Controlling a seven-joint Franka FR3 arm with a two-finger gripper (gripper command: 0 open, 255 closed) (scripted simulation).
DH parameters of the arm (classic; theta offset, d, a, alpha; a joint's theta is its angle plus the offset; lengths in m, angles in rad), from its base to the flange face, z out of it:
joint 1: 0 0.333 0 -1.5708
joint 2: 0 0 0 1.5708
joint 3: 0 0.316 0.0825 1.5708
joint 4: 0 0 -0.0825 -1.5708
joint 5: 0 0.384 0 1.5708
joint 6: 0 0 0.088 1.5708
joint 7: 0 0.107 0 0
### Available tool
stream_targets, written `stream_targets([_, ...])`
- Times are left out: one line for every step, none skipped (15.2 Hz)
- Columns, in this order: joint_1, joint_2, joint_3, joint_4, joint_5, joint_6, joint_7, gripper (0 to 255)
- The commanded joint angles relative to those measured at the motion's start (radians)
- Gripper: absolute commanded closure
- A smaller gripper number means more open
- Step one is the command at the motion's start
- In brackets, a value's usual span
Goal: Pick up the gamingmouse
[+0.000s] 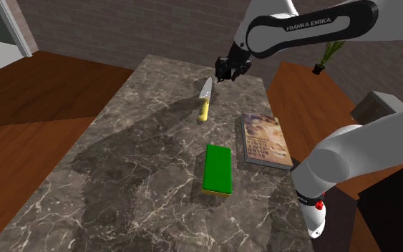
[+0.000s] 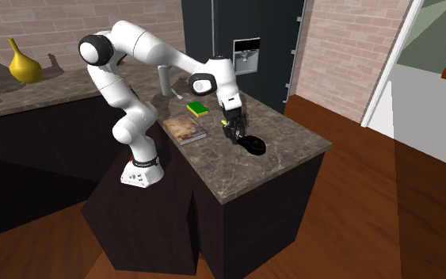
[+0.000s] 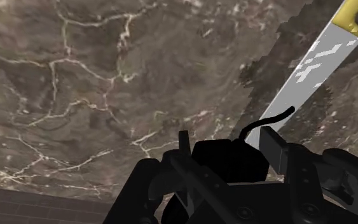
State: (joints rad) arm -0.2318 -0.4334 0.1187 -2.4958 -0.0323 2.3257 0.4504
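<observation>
Claw is closed partway, fingers snug against both sides of the black gaming mouse, so the mouse sits right between the tips, low over the marble counter. Its cable curls out past the tips. Just off to one side lies a yellow-handled knife. Well back from the claw, toward the stand, are a book and a green sponge.

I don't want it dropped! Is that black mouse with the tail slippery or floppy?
The black rounded gaming mouse looks smooth and hard, so it may slip but stay stiff. Its thin black cord curls loosely, so it would likely dangle.
</observation>
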Motion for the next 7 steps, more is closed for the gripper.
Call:
stream_targets([0.001,-0.014,-0.002,0.02,0.002,-0.034,-0.003,255])
stream_targets([0.002,-0.018,-0.003,0.03,0.003,-0.048,-0.005,255])
stream_targets([0.002,-0.022,-0.003,0.041,0.004,-0.063,-0.006,255])
stream_targets([0.002,-0.026,-0.004,0.051,0.004,-0.077,-0.007,255])
stream_targets([0.002,-0.029,-0.005,0.062,0.005,-0.091,-0.008,255])
stream_targets([0.002,-0.03,-0.005,0.064,0.005,-0.093,-0.009,255])
stream_targets([0.002,-0.03,-0.005,0.064,0.005,-0.093,-0.009,255])
